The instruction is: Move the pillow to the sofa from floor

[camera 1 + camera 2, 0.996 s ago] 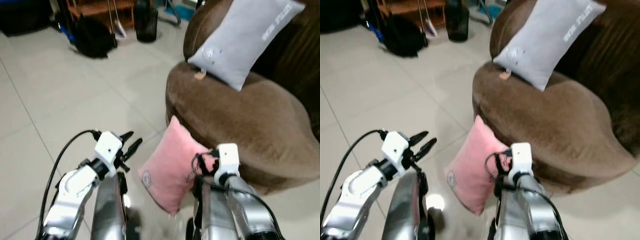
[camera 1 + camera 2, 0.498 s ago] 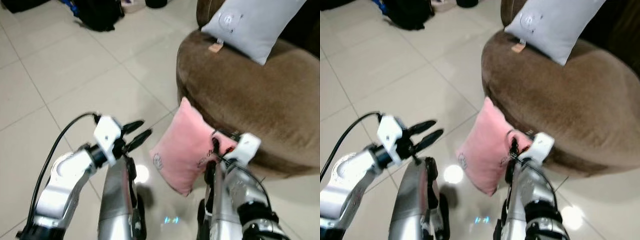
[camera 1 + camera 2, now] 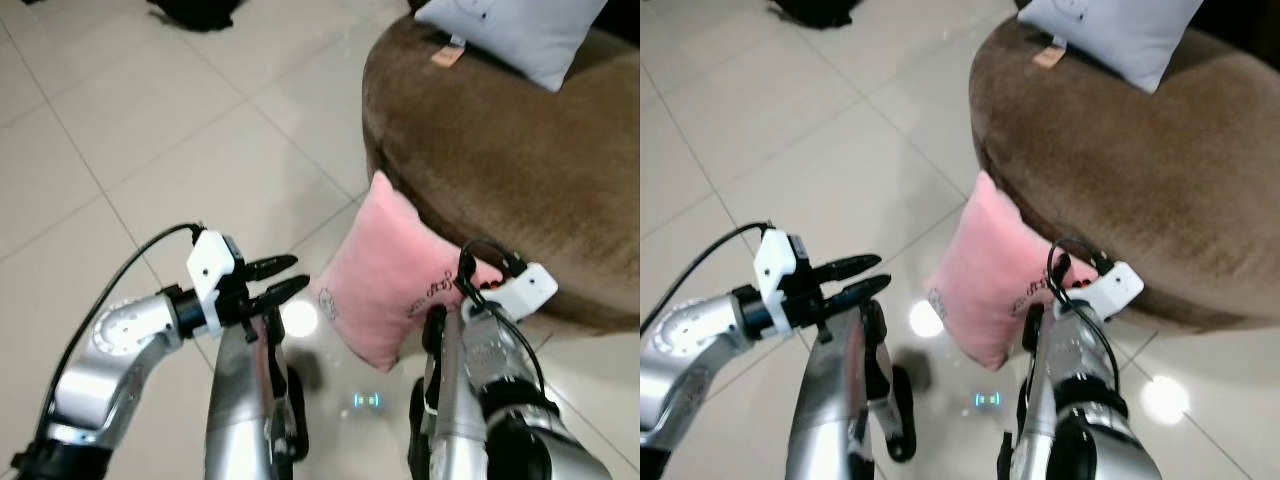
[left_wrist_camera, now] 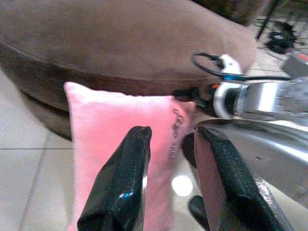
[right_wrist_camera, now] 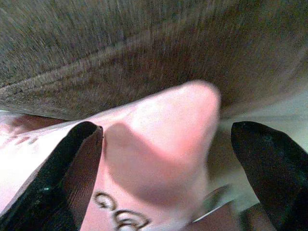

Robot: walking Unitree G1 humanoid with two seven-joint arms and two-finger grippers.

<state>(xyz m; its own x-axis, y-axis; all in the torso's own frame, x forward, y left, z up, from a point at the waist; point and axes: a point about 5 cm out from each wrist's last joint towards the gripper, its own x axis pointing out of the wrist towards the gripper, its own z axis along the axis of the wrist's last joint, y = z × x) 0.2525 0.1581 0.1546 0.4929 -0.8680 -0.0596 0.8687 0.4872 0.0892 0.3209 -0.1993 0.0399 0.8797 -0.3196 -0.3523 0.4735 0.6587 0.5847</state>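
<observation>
The pink pillow (image 3: 385, 280) leans on the sofa (image 3: 520, 170), its corner between the spread right fingers (image 5: 57, 178), not clamped; the left fingers (image 4: 120, 192), slightly parted and empty, stay beside it.

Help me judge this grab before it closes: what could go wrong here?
The right gripper has its jaws open around only the top corner of the pink pillow, so a pinch there may slip off the soft fabric. The pillow leans against the brown sofa, so a push could tip it flat. The left gripper, open beside it, may nudge it sideways.
</observation>
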